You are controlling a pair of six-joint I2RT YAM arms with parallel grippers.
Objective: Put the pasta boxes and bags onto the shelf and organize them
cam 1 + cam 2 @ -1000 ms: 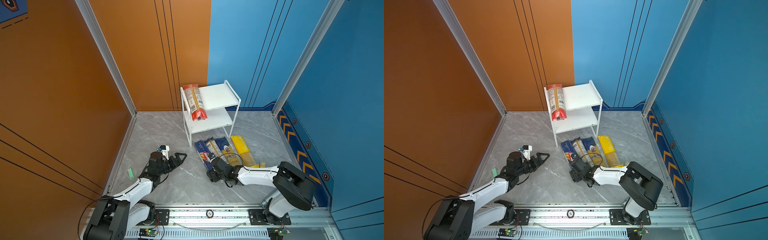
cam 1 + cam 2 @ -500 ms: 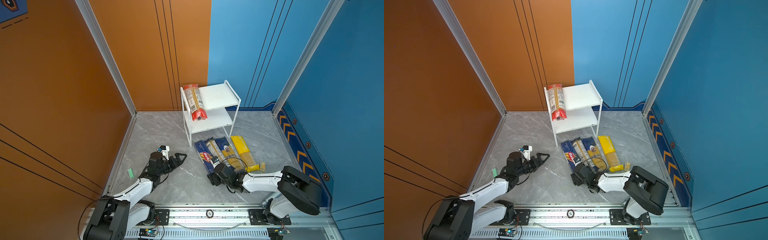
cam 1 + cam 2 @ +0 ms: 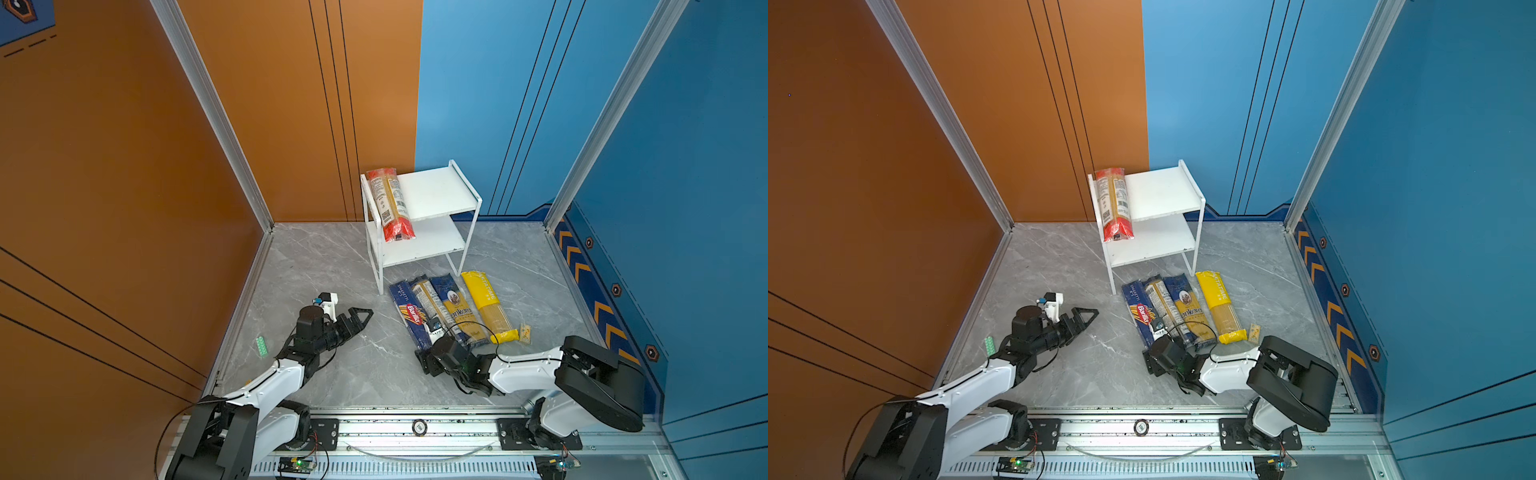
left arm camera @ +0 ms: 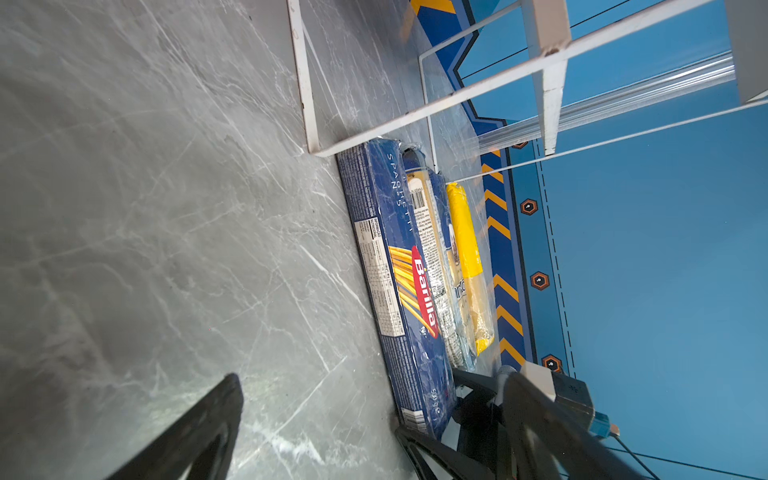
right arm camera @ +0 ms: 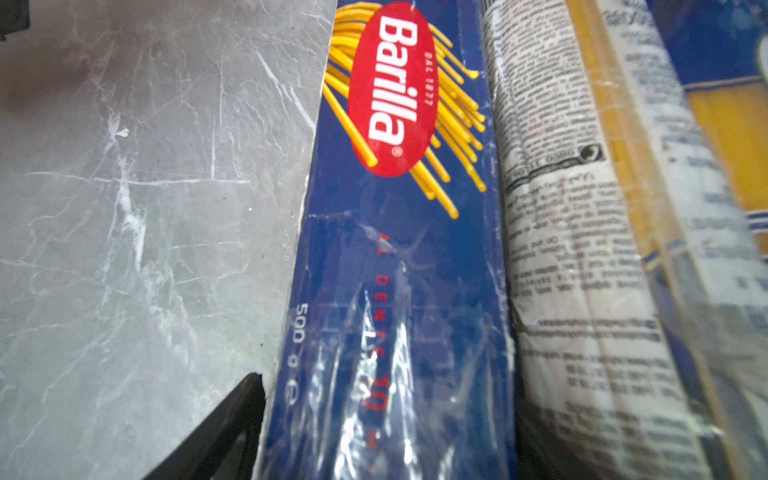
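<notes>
The right gripper [image 5: 388, 390] sits at the near end of the dark blue Barilla box [image 3: 409, 311], one finger [image 5: 232, 415] on each side. One finger touches the box's edge, but nobody can tell if they squeeze it. The left gripper [image 3: 365, 318] is spread wide above the grey floor [image 3: 332, 257], well left of the box. The red-ended pack [image 3: 390, 203] lies on the top board of the shelf [image 3: 436, 193]. Since a second ago the right arm's elbow [image 3: 598, 382] has swung nearer; the packs have stayed put.

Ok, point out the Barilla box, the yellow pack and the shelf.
Barilla box [image 3: 412, 313]: in a top view, on its red logo.
yellow pack [image 3: 487, 305]: in a top view, about mid-length.
shelf [image 3: 440, 193]: in a top view, on the bare top board.
</notes>
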